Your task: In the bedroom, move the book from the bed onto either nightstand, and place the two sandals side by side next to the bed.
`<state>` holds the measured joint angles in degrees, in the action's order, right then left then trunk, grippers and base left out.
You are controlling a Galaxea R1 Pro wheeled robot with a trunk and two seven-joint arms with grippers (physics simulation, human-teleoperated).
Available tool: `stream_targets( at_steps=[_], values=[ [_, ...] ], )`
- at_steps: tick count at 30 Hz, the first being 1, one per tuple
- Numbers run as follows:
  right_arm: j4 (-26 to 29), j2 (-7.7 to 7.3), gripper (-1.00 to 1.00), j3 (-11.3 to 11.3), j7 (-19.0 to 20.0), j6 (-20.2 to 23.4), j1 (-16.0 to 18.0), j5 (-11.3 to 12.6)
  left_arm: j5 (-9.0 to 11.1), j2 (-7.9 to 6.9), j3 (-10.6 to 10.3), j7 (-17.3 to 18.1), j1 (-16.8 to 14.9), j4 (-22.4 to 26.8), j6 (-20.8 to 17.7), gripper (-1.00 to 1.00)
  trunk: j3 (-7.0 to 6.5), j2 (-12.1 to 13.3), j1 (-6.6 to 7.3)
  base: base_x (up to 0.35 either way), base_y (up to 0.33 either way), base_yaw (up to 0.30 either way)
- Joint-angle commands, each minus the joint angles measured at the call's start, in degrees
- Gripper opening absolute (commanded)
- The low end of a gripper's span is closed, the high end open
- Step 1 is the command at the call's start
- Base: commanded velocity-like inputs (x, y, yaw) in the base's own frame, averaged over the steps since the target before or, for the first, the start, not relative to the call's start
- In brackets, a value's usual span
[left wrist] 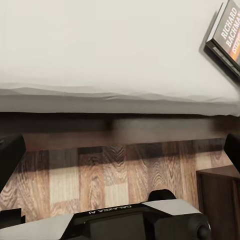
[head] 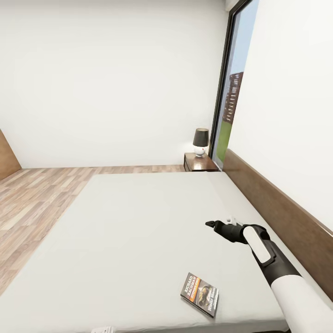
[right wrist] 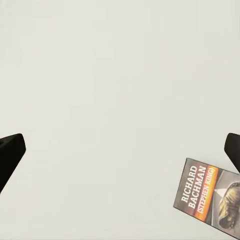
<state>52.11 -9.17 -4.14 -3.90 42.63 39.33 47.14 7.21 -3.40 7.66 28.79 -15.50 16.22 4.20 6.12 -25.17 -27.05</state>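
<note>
We see the book (head: 200,294) lying flat on the light-grey mattress of the bed (head: 129,240), cover up, near the bed's near edge and toward the headboard side; its white "Richard Bachman" lettering and orange band are readable in the head view. Our right arm reaches out over the mattress, and the right claw (head: 213,225) hovers above the bare sheet, well apart from the book and beyond it; in the right wrist view its two dark fingertips (right wrist: 10,152) stand at opposite edges of the picture, so the claw is spread wide and holds nothing, with the book (right wrist: 209,197) lying off to one side below it. In the left wrist view the left claw also gapes wide, its dark fingers (left wrist: 9,157) far apart and empty; it looks across the wood-plank floor (left wrist: 100,175) at the bed's side, with the book (left wrist: 227,35) on the mattress just above the edge. At the far end of the dark headboard (head: 277,203) stands a nightstand (head: 198,163) carrying a small lamp (head: 200,141), beside the tall black-framed window (head: 233,83).
</note>
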Motion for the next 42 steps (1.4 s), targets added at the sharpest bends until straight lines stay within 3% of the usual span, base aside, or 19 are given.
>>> stream_targets(
  at_steps=[1,12,42],
  values=[
    [0.1,-0.09,1.00,-0.2,-0.4,0.1,0.0,0.5,0.4,0.02,0.0,0.3,-0.1,-0.1,0.0,1.00,0.12,-0.1,-0.03,0.000,0.000,0.000],
    [0.0,-0.03,1.00,-0.2,-0.6,-0.2,0.0,0.4,0.4,0.05,0.0,0.2,-0.1,0.0,0.0,1.00,1.74,-3.7,-2.01,0.000,0.000,0.000],
    [-0.2,0.03,1.00,-0.2,-0.6,-0.4,0.0,0.4,0.5,-0.03,0.2,0.4,-0.1,0.1,0.1,1.00,2.34,-3.7,-2.01,0.000,0.000,0.000]
  ],
)
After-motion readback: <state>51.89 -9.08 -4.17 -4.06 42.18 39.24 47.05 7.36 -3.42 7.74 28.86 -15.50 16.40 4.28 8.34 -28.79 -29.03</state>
